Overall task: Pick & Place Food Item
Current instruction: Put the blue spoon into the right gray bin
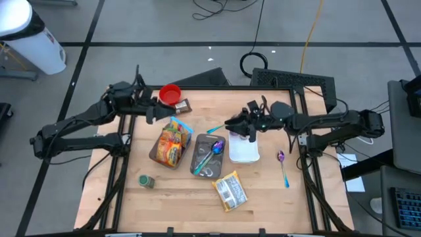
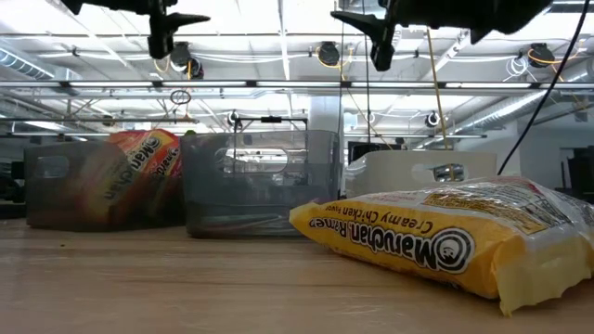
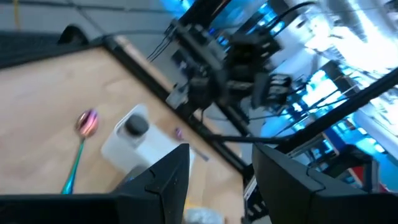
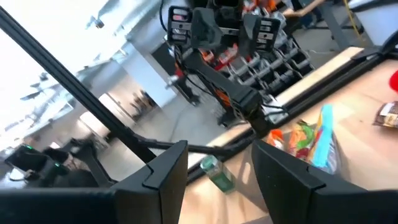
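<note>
High view: both arms raised over the wooden surface, pincers open and empty.

Left pincer hangs by the red cup; right pincer waits above the white box. A yellow noodle packet lies loose, a spoon apart.

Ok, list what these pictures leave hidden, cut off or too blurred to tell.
- Small dark packet beside the red cup, high view: too small to identify.
- White container, low view: lower part hidden behind the yellow ramen pack.
- Middle bin, low view: contents unreadable through the tinted wall.
- Small jar, right wrist view: blurred.
- Both wrist views: motion blur smears the detail.
</note>
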